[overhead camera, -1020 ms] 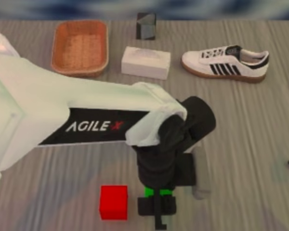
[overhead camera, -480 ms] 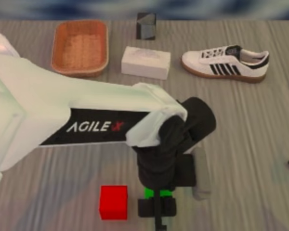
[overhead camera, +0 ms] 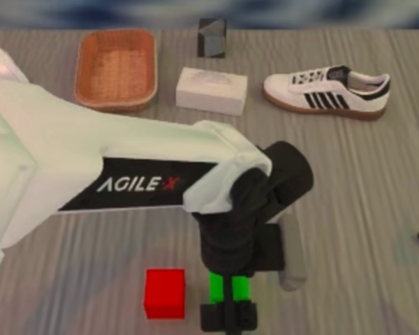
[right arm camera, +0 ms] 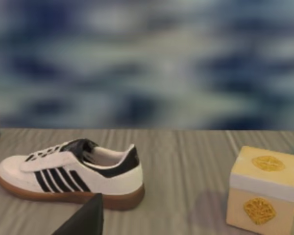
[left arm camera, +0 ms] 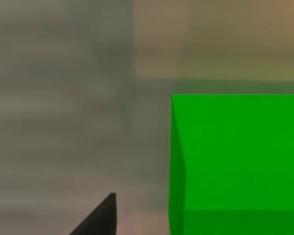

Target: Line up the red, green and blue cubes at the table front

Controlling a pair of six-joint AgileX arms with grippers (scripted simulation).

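I am putting the small bright green cube point(overhead camera: 228, 287) down at 3 o'clock of the small red cube point(overhead camera: 164, 294); my left pincer point(overhead camera: 228, 307) is open around it. Next, I should lift my left hand away.

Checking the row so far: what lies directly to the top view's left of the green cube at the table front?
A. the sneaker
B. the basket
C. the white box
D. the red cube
D: the red cube sits just left of the green cube, which lies under the left hand.
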